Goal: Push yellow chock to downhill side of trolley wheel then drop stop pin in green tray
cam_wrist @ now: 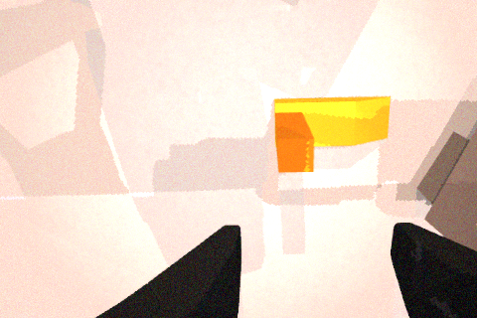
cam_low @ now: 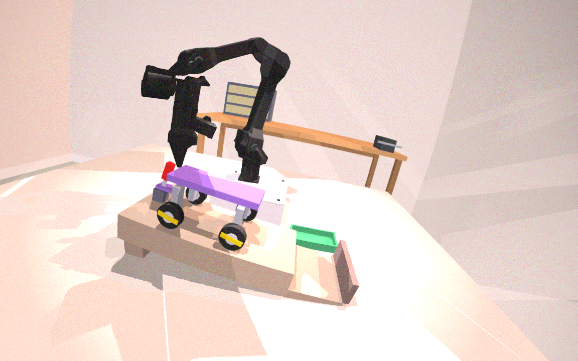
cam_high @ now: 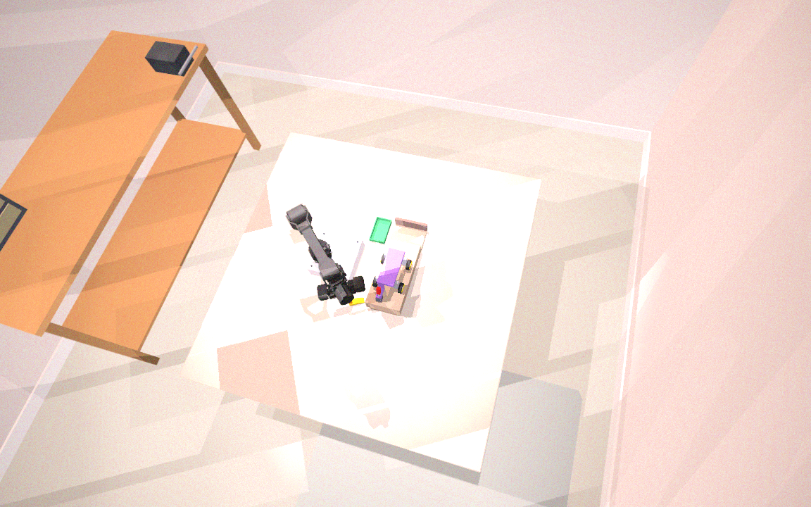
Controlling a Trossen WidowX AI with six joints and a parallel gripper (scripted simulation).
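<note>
The purple trolley (cam_high: 391,267) (cam_low: 214,186) stands on the ramp (cam_high: 386,307) (cam_low: 205,261). The stop pin's red head (cam_high: 378,290) (cam_low: 168,171) stands upright at the trolley's uphill end. The yellow chock (cam_high: 357,301) (cam_wrist: 348,121) lies on the table beside the ramp's uphill end. Its orange handle (cam_wrist: 294,154) is on the side away from the ramp; its black base is not visible. My gripper (cam_low: 179,166) (cam_wrist: 316,240) points down above the table near the chock, fingers partly open with nothing between them. The green tray (cam_high: 381,230) (cam_low: 313,246) is empty, beside the ramp's low end.
An upright end board (cam_high: 411,223) (cam_low: 345,271) closes the ramp's low end. The ramp's uphill corner (cam_wrist: 459,209) shows at the right of the wrist view. The arm's white base (cam_low: 269,211) is beside the ramp. An orange bench (cam_high: 93,157) (cam_low: 304,132) stands farther off.
</note>
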